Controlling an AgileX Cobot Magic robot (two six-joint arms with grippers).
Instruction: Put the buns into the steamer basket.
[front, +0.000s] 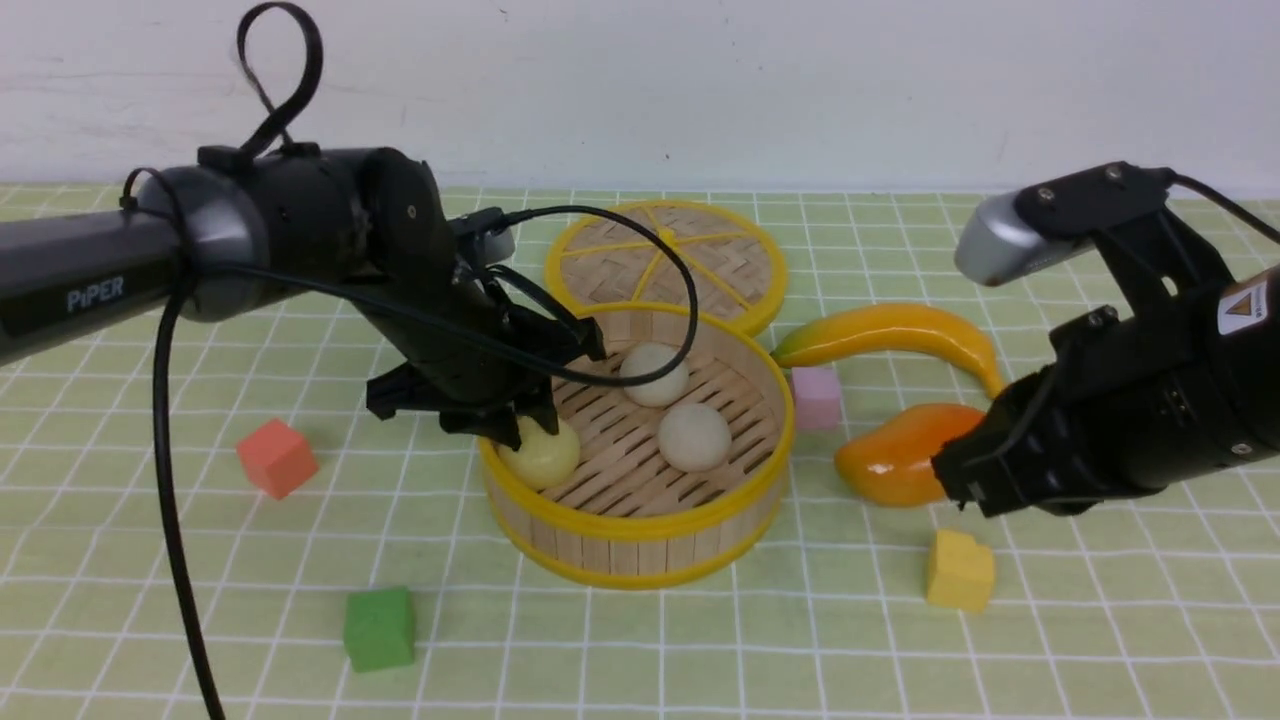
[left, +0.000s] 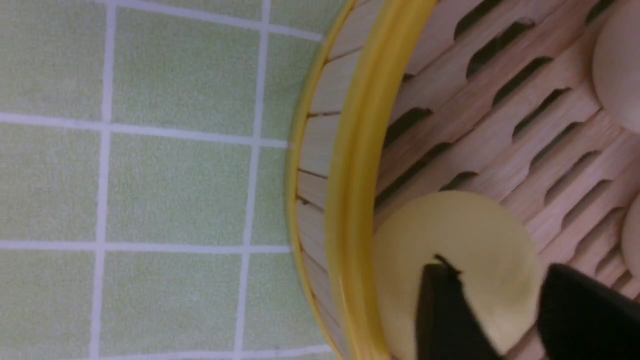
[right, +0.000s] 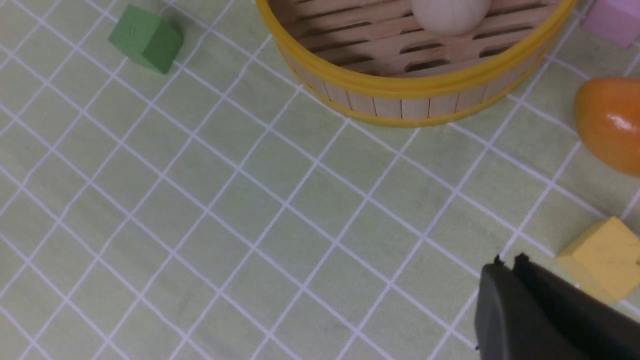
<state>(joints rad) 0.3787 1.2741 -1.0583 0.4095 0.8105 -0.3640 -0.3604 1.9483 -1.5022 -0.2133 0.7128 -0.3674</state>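
Note:
The steamer basket (front: 640, 525) stands mid-table with three buns on its slatted floor: two off-white ones (front: 655, 375) (front: 694, 437) and a pale yellow bun (front: 545, 455) against its left wall. My left gripper (front: 520, 420) hangs just over the yellow bun. In the left wrist view its fingers (left: 440, 310) stand apart, open, with the yellow bun (left: 465, 225) lying beneath them beside the basket's rim (left: 357, 150). To the basket's right, my right gripper (front: 960, 490) hovers shut and empty; its tips (right: 507, 262) show pressed together over the cloth.
The flat woven lid (front: 665, 260) lies behind the basket. An orange mango (front: 900, 465) and a curved yellow fruit (front: 890, 335) lie by the right gripper. Foam cubes are scattered around: pink (front: 815, 397), red (front: 277, 457), green (front: 380, 628), yellow (front: 958, 570).

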